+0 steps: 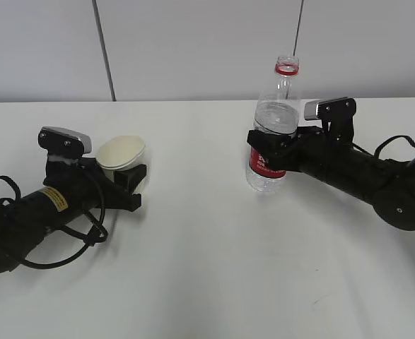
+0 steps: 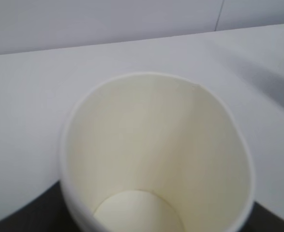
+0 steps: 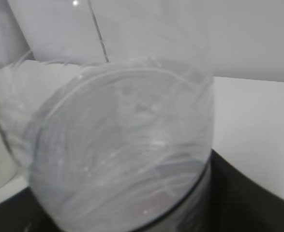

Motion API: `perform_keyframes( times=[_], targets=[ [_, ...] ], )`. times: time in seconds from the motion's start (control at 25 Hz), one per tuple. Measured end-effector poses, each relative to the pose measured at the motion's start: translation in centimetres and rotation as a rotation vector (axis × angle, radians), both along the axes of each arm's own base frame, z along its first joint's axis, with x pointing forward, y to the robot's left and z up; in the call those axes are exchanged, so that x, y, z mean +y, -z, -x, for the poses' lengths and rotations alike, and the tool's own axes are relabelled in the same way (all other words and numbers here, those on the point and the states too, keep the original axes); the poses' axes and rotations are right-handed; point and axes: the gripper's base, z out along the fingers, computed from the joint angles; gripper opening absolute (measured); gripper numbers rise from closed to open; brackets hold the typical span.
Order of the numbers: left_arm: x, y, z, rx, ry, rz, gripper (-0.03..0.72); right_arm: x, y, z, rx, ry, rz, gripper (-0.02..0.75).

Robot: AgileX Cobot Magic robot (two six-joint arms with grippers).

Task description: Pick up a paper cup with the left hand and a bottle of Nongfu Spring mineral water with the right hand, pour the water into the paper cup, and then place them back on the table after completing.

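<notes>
A cream paper cup [image 1: 121,152] sits between the fingers of the left hand's gripper [image 1: 127,176], which is shut on it low over the table [image 1: 207,275]. In the left wrist view the cup [image 2: 156,145] fills the frame and looks empty inside. The uncapped Nongfu Spring bottle [image 1: 272,127], with a red label and a red neck ring, stands upright. The right hand's gripper [image 1: 269,150] is shut on its middle. Clear water [image 1: 276,120] shows through the plastic. In the right wrist view the bottle [image 3: 122,145] is blurred and close.
The two arms lie low on the white table, the left arm [image 1: 37,212] with its yellow sticker and loose cables, the right arm [image 1: 363,176] at the right edge. A grey wall stands behind the table's far edge.
</notes>
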Motion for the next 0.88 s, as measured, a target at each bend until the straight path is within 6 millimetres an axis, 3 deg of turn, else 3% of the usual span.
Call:
perform_keyframes(
  times=[0.28, 0.44, 0.88],
  targets=[
    [-1.0, 0.0, 0.6, 0.004, 0.111, -0.001, 0.398, 0.0, 0.0, -0.1, -0.011, -0.001, 0.011, 0.467],
    [-2.1, 0.0, 1.1, 0.007, 0.154, 0.002, 0.396, 0.1, 0.1, 0.0, -0.038, -0.028, 0.094, 0.466],
    [-5.3, -0.5, 1.6, -0.014, 0.25, 0.022, 0.396, -0.4, -2.0, -0.2, -0.041, -0.019, 0.35, 0.461]
  ],
)
